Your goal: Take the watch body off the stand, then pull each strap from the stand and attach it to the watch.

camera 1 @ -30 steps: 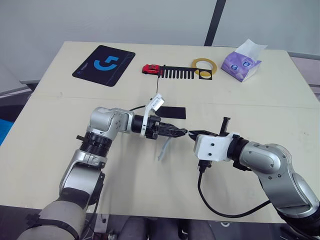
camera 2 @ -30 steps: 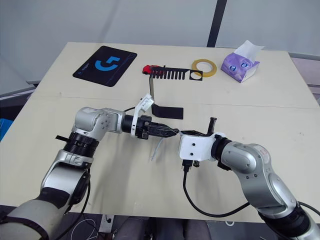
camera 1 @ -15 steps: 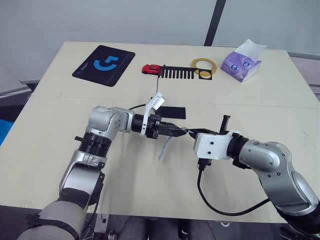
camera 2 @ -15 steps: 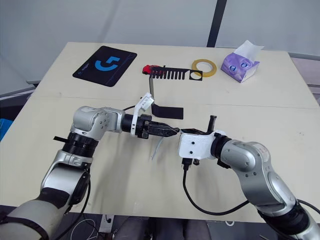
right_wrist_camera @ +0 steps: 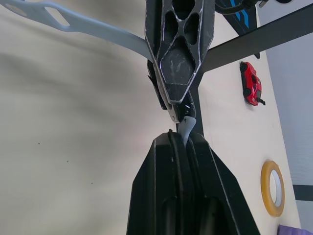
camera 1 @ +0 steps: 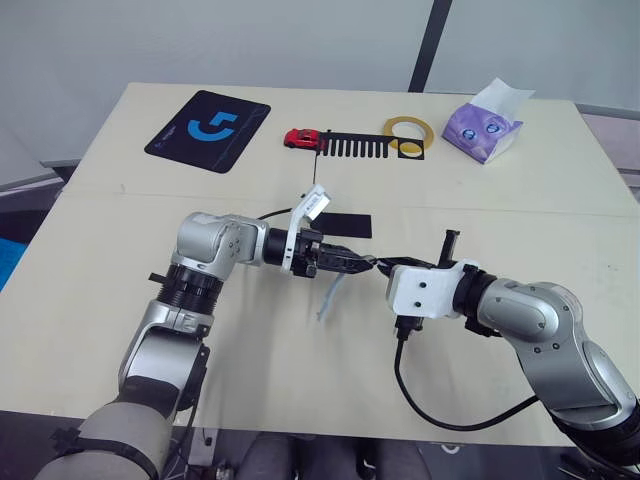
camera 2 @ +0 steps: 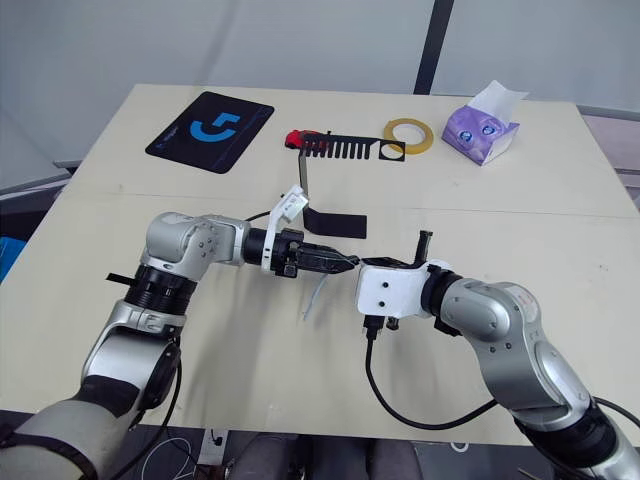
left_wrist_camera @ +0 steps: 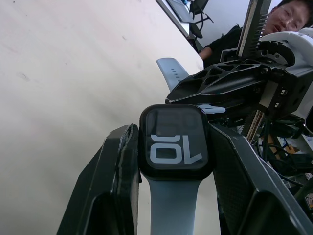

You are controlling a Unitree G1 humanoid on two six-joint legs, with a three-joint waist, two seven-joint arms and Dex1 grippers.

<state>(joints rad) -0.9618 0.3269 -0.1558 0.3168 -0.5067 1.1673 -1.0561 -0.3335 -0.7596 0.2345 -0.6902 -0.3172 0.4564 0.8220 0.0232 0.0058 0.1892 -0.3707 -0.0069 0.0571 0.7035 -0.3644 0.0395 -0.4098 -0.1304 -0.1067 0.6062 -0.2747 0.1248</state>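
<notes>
My left gripper is shut on the watch body, a black case whose screen shows white digits. One pale grey-blue strap is joined to the case's near end. A pale strap hangs from that gripper toward the table. My right gripper meets it tip to tip and is shut on the second strap. That strap's short grey end touches the far edge of the case. Behind stands the stand, with its base and comb bar.
At the back of the table lie a black mat with a blue logo, a red toy car, a yellow tape ring and a purple tissue pack. A black cable loops near the front edge. A person sits beyond.
</notes>
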